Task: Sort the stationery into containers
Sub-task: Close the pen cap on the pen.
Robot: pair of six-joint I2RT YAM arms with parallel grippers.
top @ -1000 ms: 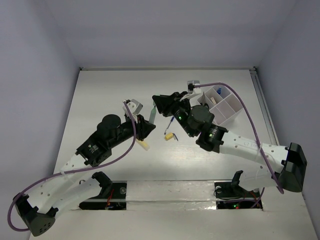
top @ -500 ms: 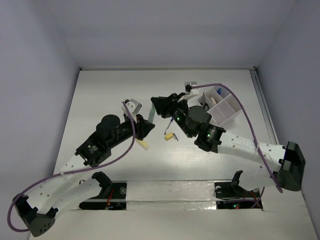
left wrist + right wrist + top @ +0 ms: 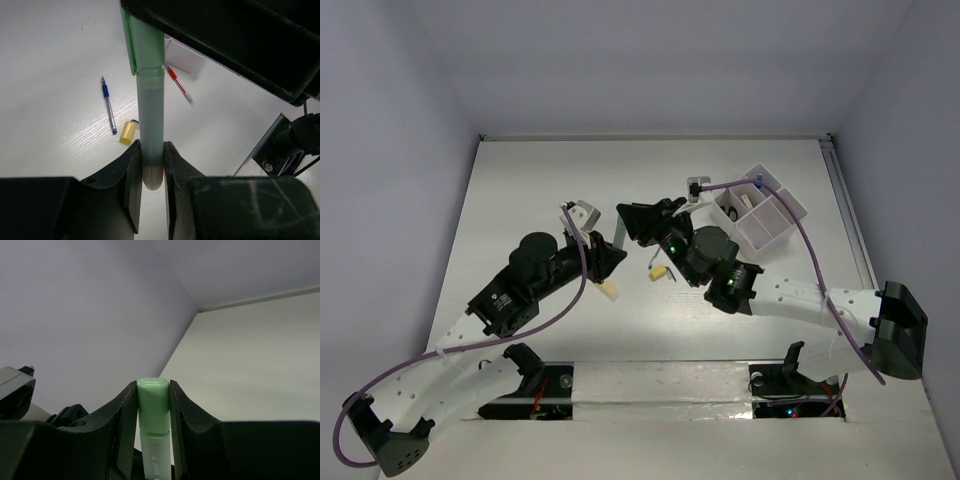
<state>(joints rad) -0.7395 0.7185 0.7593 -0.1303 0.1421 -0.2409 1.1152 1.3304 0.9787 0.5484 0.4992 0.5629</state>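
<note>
A green marker (image 3: 621, 234) is held in the air between both grippers near the table's middle. My left gripper (image 3: 613, 250) is shut on its pale barrel end, which shows in the left wrist view (image 3: 151, 125). My right gripper (image 3: 629, 219) is shut on its green cap end, which shows in the right wrist view (image 3: 153, 410). The white divided tray (image 3: 785, 222) stands at the back right with a few small items in it. On the table lie a blue pen (image 3: 108, 104), a yellow cap-like stick (image 3: 128, 131) and a red pen (image 3: 179, 84).
The yellow stick (image 3: 661, 272) lies under the right arm, and another pale yellow stick (image 3: 609, 290) lies beside the left arm. The right arm's purple cable (image 3: 810, 235) loops over the tray. Walls close the back and sides.
The right gripper has shifted slightly left and toward the left gripper, still on the marker. The left arm has barely moved.
</note>
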